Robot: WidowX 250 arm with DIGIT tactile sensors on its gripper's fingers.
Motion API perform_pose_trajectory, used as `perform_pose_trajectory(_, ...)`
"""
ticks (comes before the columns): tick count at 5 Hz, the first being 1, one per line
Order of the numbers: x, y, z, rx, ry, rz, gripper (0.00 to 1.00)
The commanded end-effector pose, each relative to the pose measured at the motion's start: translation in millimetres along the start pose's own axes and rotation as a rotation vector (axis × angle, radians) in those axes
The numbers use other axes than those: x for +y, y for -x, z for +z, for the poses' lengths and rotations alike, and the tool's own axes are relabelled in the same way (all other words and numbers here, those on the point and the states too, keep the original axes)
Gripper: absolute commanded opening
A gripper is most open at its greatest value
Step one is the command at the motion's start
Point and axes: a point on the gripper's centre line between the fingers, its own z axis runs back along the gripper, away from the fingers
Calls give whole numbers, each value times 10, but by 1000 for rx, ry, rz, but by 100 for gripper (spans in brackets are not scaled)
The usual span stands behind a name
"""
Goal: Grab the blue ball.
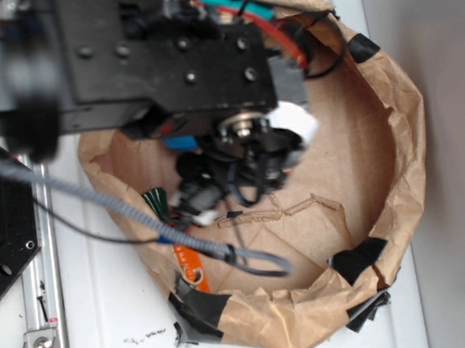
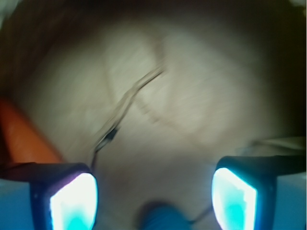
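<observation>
We see the pincer (image 2: 153,199) spread wide and holding nothing, its two lit pads at 7 and 5 o'clock of the wrist view, with the blue ball (image 2: 160,216) low between them at 6 o'clock, resting on the floor of the brown paper bowl (image 1: 391,141). We judge the ball sits well below the fingertips, so a close now would shut on nothing. The toy carrot (image 2: 21,136) at 9 o'clock lies just beside the left pad and could get snagged.
</observation>
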Motion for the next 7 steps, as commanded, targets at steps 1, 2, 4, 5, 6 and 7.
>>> perform_pose_trajectory(1,72,507,-214,202,30,-38,100)
perform_pose_trajectory(2,100,588,-208,211,29,-21,100)
perform_pose_trajectory(4,101,599,-190,243,-29,-8,0)
perform_pose_trajectory(5,155,655,-154,252,-54,15,0)
perform_pose_trajectory(6,253,691,-126,247,-88,41,0)
perform_pose_trajectory(7,417,729,-136,236,-111,86,0)
